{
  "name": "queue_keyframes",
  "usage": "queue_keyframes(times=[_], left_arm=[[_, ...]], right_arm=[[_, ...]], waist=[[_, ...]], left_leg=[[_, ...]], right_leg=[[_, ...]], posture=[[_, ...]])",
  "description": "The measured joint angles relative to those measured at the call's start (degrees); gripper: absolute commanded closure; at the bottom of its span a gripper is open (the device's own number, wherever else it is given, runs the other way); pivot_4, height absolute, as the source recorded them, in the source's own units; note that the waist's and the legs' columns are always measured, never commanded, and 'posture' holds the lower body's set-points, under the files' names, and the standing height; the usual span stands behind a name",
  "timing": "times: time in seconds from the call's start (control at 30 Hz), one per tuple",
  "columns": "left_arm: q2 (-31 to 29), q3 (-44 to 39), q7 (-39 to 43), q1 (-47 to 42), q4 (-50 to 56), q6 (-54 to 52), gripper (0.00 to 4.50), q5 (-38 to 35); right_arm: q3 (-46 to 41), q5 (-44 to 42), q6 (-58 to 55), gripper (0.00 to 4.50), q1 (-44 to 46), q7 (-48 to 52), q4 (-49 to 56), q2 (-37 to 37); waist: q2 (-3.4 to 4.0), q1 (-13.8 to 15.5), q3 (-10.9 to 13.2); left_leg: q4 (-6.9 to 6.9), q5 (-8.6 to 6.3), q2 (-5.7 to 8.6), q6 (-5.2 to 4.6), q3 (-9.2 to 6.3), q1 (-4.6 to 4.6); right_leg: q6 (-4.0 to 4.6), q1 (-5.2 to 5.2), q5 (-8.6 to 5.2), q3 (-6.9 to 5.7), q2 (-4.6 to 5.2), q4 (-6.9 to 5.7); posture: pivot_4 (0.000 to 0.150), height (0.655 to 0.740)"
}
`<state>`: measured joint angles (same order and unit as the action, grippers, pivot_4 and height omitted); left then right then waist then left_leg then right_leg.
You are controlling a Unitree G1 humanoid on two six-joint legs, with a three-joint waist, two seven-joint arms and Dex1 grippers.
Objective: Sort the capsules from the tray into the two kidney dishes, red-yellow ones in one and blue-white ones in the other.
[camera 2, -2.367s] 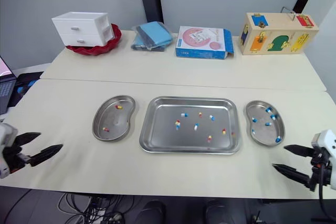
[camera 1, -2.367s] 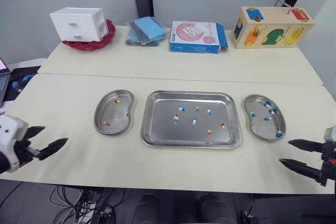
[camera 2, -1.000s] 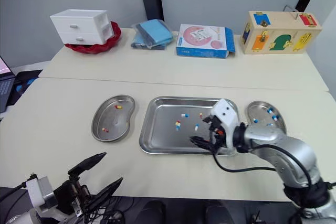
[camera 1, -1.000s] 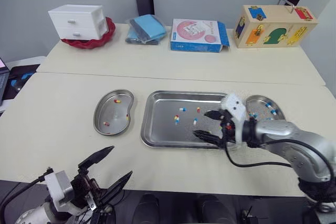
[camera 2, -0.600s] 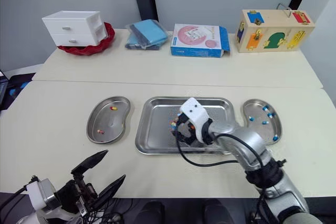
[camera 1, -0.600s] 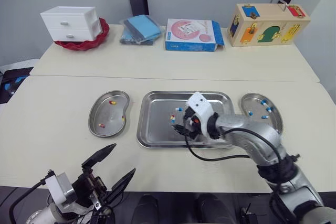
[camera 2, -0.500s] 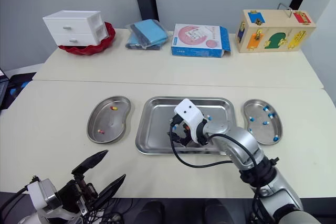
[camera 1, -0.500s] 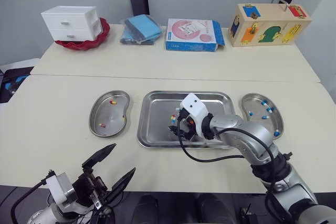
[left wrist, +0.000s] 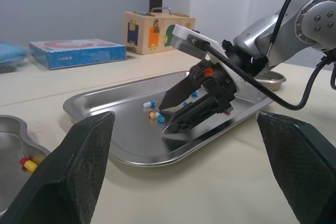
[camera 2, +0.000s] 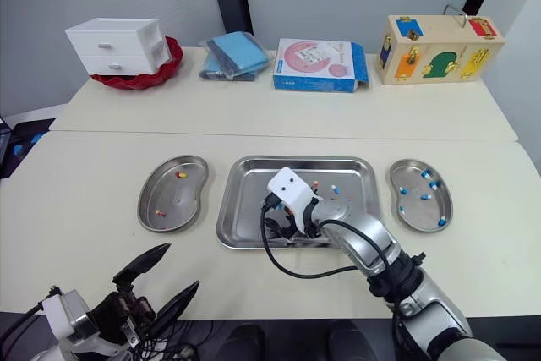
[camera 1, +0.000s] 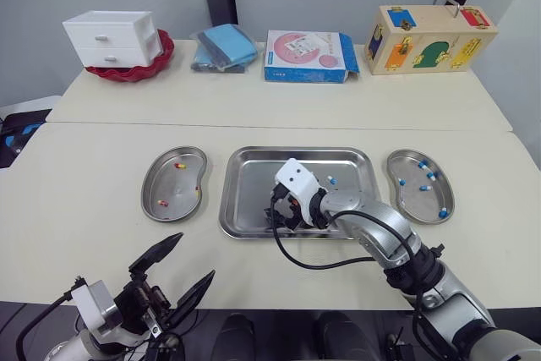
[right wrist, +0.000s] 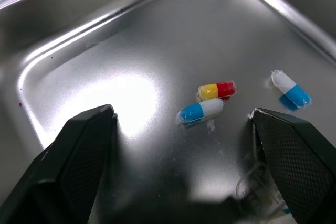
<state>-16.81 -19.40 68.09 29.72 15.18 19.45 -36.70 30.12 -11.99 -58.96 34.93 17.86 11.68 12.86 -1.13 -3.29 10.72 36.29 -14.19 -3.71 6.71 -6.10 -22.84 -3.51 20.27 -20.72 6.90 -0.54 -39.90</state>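
Right gripper (right wrist: 181, 113) is down in the front left part of the tray (camera 1: 296, 152), jaws spread wide and clamped on nothing. The tips sit right at the tray floor. Between them we've got a red-yellow capsule (right wrist: 216, 91) and a blue-white capsule (right wrist: 200, 111) lying side by side, pretty much touching, though we can't quite tell if they really do. A second blue-white capsule (right wrist: 290, 88) lies a bit further off, near one fingertip. A couple more capsules are scattered towards the middle of the tray, well apart from the jaws.

Left gripper (camera 1: 194, 257) hangs low by the front edge of the surface (camera 1: 84, 175), left of the tray. Its jaws are wide apart too and hold nothing.

Going outward, the left dish (camera 1: 161, 185) sits just beside the tray's left side with a few red-yellow ones in it. The right dish (camera 1: 397, 200) is just beside the right side, and we see several blue-white ones in there.

Along the back of the surface are white drawers (camera 1: 106, 40) sitting in a red bowl (camera 1: 139, 69), a blue pack (camera 1: 221, 46), a flat box (camera 1: 308, 44) and a wooden box (camera 1: 431, 35).
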Motion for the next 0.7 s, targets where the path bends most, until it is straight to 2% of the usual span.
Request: queue_keyframes(times=[0.07,0.23,0.27,0.3,0.5,0.53,0.7], left_arm=[[0.0,0.0,-0.1,0.0,0.0,0.0,0.00,0.0],[-0.1,0.0,-1.1,0.0,0.0,0.0,0.00,0.0],[-0.1,0.0,-1.2,0.1,0.0,0.0,0.00,0.0],[-0.3,0.0,-1.2,0.1,0.1,0.0,0.00,0.0],[-1.0,0.5,-2.7,0.9,1.4,-0.1,0.00,0.1],[-1.1,0.7,-2.8,0.9,1.6,-0.2,0.00,0.1],[-2.0,1.2,-3.9,0.9,2.4,-0.2,0.00,0.1]], right_arm=[[0.0,0.6,0.4,0.88,0.0,0.1,-0.4,-0.3],[-0.2,1.9,1.1,2.52,-0.3,0.6,-0.7,-0.6],[-0.2,2.0,1.1,2.52,-0.4,0.6,-0.7,-0.6],[-0.3,2.2,1.2,2.92,-0.6,0.7,-0.6,-0.7],[-0.9,3.7,1.2,4.35,-0.8,0.8,-0.6,-1.1],[-0.9,3.9,1.2,4.47,-0.9,0.9,-0.6,-1.3],[-1.1,4.2,1.3,4.47,-1.2,1.4,-0.6,-1.6]], waist=[[0.00,0.0,0.0],[0.00,0.0,0.0],[0.00,0.0,0.0],[0.00,0.0,0.0],[0.00,0.0,0.0],[0.00,0.0,0.0],[0.00,0.0,0.0]], left_leg=[[0.00,0.00,0.00,0.00,0.00,0.00],[0.00,0.00,0.00,0.00,0.00,0.00],[0.00,0.00,0.00,0.00,0.00,0.00],[-0.01,0.00,0.00,0.00,0.00,0.00],[-0.01,0.00,0.00,0.00,0.00,0.01],[-0.01,0.00,0.00,0.00,0.00,0.01],[-0.02,0.00,0.00,0.00,0.01,0.01]], right_leg=[[0.00,0.00,0.00,0.00,0.00,0.00],[0.00,0.00,0.00,0.00,0.00,0.00],[0.00,0.00,0.00,0.00,0.00,0.00],[0.00,0.00,0.00,0.00,0.00,0.00],[0.00,0.00,0.00,0.01,0.00,0.01],[0.00,0.00,0.00,0.01,0.00,0.01],[0.00,0.00,-0.01,0.02,0.00,0.01]], posture=[[0.150,0.7400],[0.150,0.7400],[0.150,0.7400],[0.150,0.7400],[0.150,0.7400],[0.150,0.7400],[0.150,0.7400]])
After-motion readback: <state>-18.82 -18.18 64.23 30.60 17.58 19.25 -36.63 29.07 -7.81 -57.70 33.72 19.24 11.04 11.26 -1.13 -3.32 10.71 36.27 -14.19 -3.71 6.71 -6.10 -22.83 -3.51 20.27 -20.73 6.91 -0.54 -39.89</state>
